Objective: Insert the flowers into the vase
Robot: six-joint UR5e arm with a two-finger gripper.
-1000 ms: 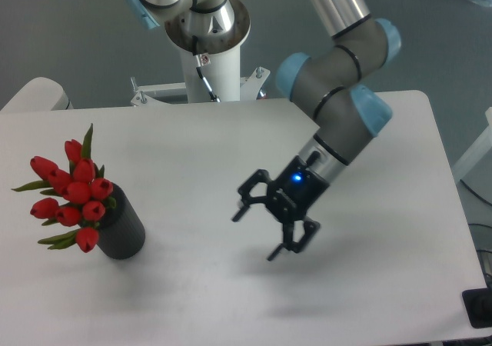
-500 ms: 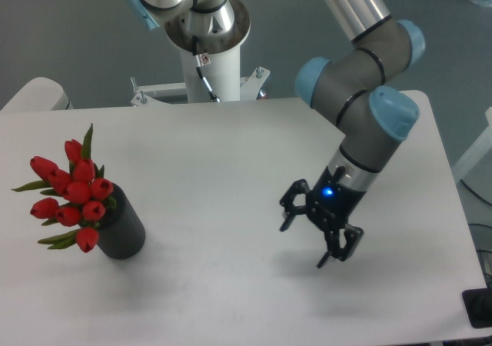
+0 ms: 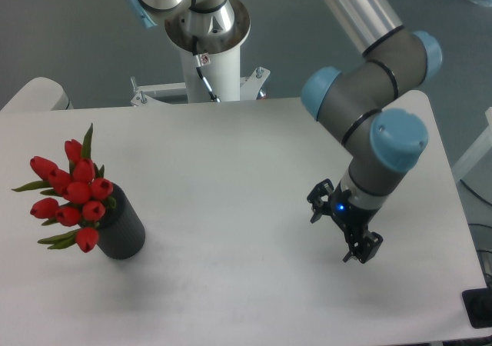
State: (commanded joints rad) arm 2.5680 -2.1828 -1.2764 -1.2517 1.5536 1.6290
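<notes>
The flowers (image 3: 71, 193) already sit in the vase (image 3: 123, 229): the red tulip buds and green leaves fan out from its mouth toward the left, and the black cylinder stands near the left edge of the surface (image 3: 223, 169), leaning a little to the camera's eye, though that may only be the viewing angle. By that reading the insertion itself looks done, and nothing of the task seems left beyond clearing the arm away. The end effector (image 3: 344, 229) is well apart from the vase, over the right part of the surface, with its two fingers spread and nothing between them; a blue light glows at its wrist. How deep the stems reach inside the vase cannot be seen. The surface is a plain white tabletop with rounded corners, carrying only the vase. Behind it rises a white mounting column (image 3: 211, 61) on a bolted bracket, and beyond that a grey floor. At the lower right corner a dark object (image 3: 478, 309) shows, too cropped to name.
</notes>
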